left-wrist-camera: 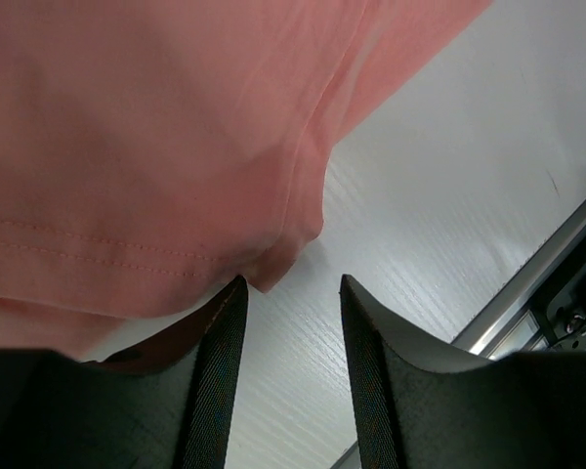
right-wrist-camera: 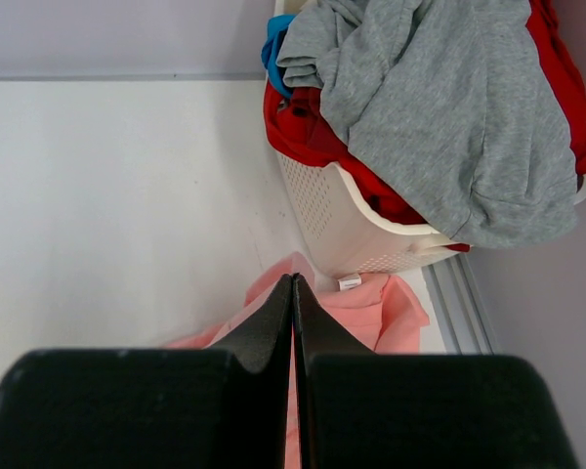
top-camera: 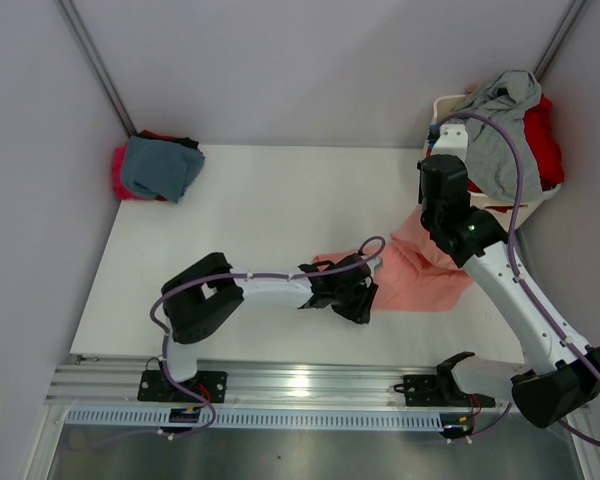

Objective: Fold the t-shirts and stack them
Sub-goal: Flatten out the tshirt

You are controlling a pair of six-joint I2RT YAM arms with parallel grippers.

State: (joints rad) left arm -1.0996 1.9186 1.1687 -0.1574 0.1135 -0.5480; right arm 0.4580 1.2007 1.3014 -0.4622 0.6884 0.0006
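Salmon-pink t-shirt (top-camera: 425, 285): find crumpled on table (top-camera: 280, 200), hem corner at one fingertip of left gripper (left-wrist-camera: 293, 283), jaws parted and gripping nothing; find right gripper (right-wrist-camera: 293, 283) closed finger to finger above shirt's edge, beside laundry basket (right-wrist-camera: 342, 225).

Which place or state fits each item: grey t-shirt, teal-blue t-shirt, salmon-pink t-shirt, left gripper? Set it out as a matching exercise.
Things:
1. grey t-shirt
2. teal-blue t-shirt
3. salmon-pink t-shirt
4. left gripper

Places or states:
A. jaws open
B. draped over the basket
C. far left corner of the table
D. on the table between the two arms

Pairs: 1-B, 2-C, 3-D, 4-A.
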